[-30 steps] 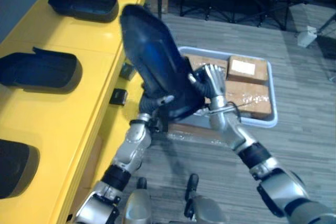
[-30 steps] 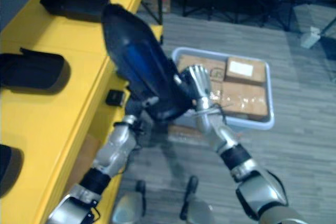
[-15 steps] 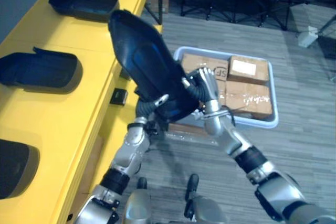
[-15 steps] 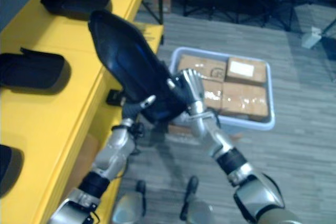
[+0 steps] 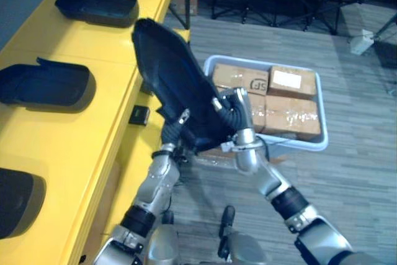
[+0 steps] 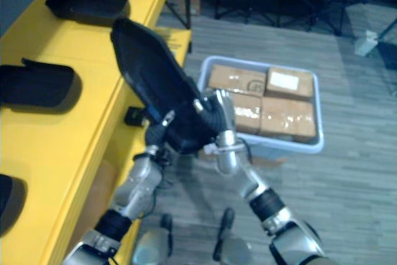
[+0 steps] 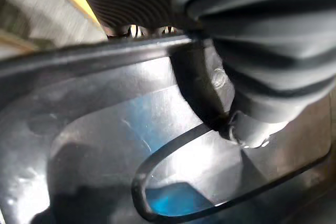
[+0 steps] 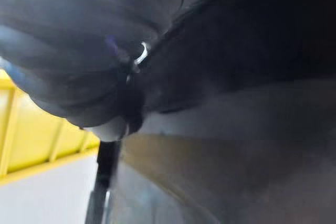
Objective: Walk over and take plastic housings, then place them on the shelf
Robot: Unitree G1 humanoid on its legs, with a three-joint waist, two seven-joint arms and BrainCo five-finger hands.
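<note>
A long black plastic housing [image 5: 170,79] hangs tilted over the front edge of the yellow shelf [image 5: 80,141], its narrow end up and toward the shelf. My left hand [image 5: 172,130] holds it from below, one fingertip [image 5: 184,115] hooked over its rim; the left wrist view shows a finger pressed on its glossy inside [image 7: 105,129]. My right hand [image 5: 234,113] grips the housing's lower end from the right, fingers curled behind it. Four more housings lie on the shelf: two far [image 5: 99,5], one in the middle [image 5: 46,84], one near [image 5: 18,203].
A grey tray [image 5: 320,100] of taped cardboard boxes [image 5: 291,82] stands on the wooden floor just beyond the hands. A small black fitting [image 5: 139,115] sticks out of the shelf's side. Black table legs [image 5: 279,4] stand at the back.
The housing has swung left and tipped steeper toward the shelf. My right hand has come left with it, and my left hand's fingers have curled onto the rim.
</note>
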